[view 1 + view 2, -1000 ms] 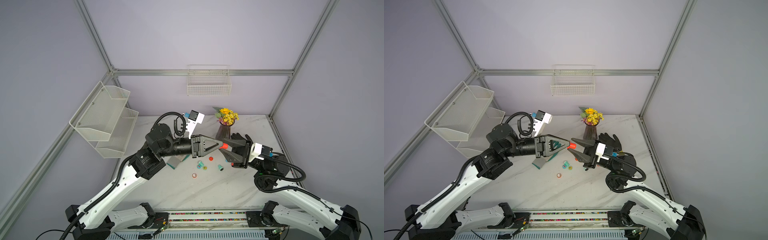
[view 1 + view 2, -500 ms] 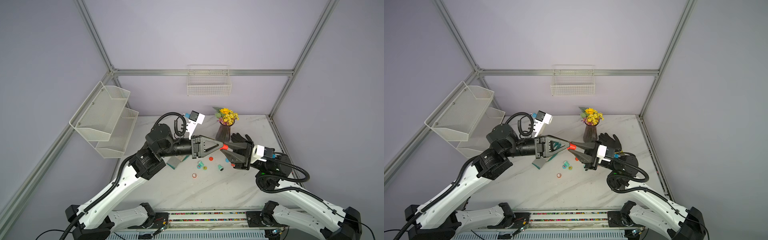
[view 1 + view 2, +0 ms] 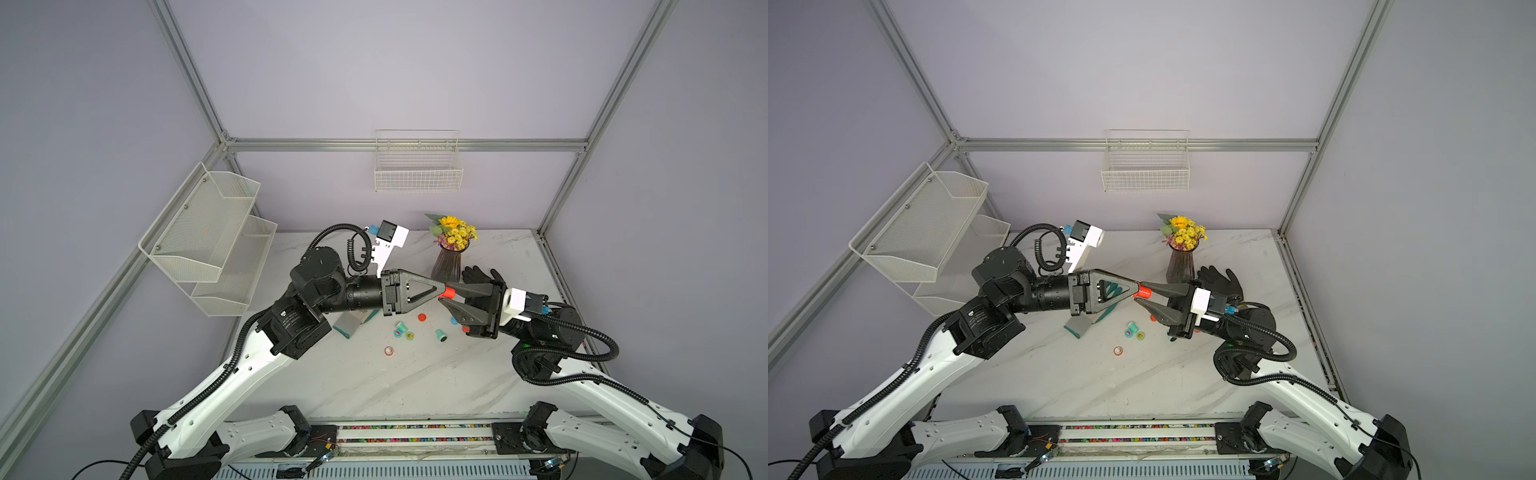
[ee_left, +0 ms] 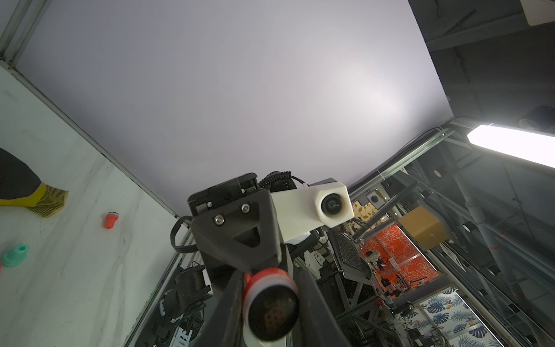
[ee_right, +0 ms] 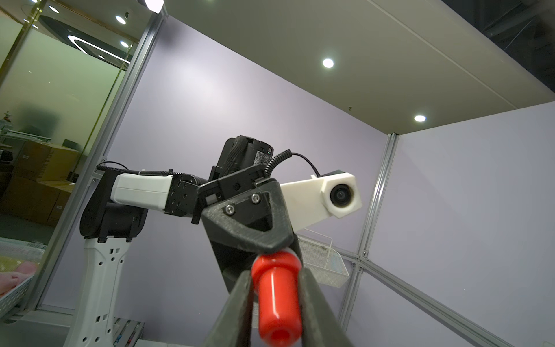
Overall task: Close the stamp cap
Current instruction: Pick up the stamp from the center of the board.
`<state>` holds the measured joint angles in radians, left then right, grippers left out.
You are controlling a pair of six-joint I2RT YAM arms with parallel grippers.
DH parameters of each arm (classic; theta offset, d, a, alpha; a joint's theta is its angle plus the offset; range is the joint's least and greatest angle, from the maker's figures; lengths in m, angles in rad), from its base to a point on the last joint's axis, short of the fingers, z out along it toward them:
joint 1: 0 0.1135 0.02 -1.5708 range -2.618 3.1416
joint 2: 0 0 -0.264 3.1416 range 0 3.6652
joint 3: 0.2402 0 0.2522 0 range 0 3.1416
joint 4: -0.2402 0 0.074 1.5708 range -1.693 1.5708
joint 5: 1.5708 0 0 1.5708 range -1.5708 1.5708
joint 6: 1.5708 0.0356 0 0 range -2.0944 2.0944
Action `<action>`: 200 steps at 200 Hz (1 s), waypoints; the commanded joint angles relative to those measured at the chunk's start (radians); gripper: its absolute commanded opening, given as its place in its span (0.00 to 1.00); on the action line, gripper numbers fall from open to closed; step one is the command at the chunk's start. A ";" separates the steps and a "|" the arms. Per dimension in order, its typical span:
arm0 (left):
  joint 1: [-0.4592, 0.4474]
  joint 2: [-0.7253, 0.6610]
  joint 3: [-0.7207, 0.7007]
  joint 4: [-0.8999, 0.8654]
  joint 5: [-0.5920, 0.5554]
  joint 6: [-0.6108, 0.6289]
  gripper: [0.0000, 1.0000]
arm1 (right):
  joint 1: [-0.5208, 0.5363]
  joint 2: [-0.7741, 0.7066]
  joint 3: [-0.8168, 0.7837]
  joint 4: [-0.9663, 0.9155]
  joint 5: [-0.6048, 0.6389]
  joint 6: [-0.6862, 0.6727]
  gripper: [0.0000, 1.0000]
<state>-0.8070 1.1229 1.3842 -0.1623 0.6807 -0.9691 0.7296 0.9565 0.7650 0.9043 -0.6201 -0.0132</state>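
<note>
A grey-and-teal pad [image 3: 347,325] on the table [image 3: 374,386] is half hidden under the left arm [image 3: 232,382], and what it is cannot be told. That arm's base is cut off at the near edge in both top views. From there it climbs to a raised elbow, then runs level towards the right, well above the table.

The left gripper [image 3: 439,291] lies on its side, so from above one finger covers the other. Its wrist view shows both fingers [image 4: 228,303] pinching the wide end of the red stamp [image 3: 448,293], which hangs in mid-air between the two grippers. That end shows a white band and a dark round face, blurred. Whether a cap sits there cannot be told.

The right gripper [image 3: 448,295] meets the left one tip to tip, turned so both its fingers show from above. In its wrist view the fingers [image 5: 312,300] stand part open on either side of the stamp's narrow stem, not yet closed on it.

Beneath this gripper a blue piece [image 3: 453,320] and a red piece [image 3: 465,329] on the table are partly covered. Behind it a black glove [image 3: 478,274], just beside the vase [image 3: 446,264], shows only in part.

The right arm [image 3: 602,395] rises from the near right, bends back at the elbow and points its wrist level towards the left.
</note>
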 commanded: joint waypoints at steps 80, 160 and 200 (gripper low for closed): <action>0.001 -0.007 0.018 0.053 0.029 -0.014 0.11 | 0.003 -0.018 0.019 -0.020 0.043 -0.008 0.28; 0.001 -0.009 0.015 0.036 0.011 0.002 0.25 | 0.004 -0.021 0.025 -0.030 0.040 0.002 0.02; 0.009 -0.044 0.060 -0.178 -0.156 0.150 0.59 | 0.003 -0.036 0.010 -0.079 0.082 -0.002 0.00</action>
<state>-0.8062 1.1160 1.3857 -0.2043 0.6418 -0.9352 0.7296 0.9455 0.7650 0.8650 -0.5812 -0.0086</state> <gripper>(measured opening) 0.515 0.186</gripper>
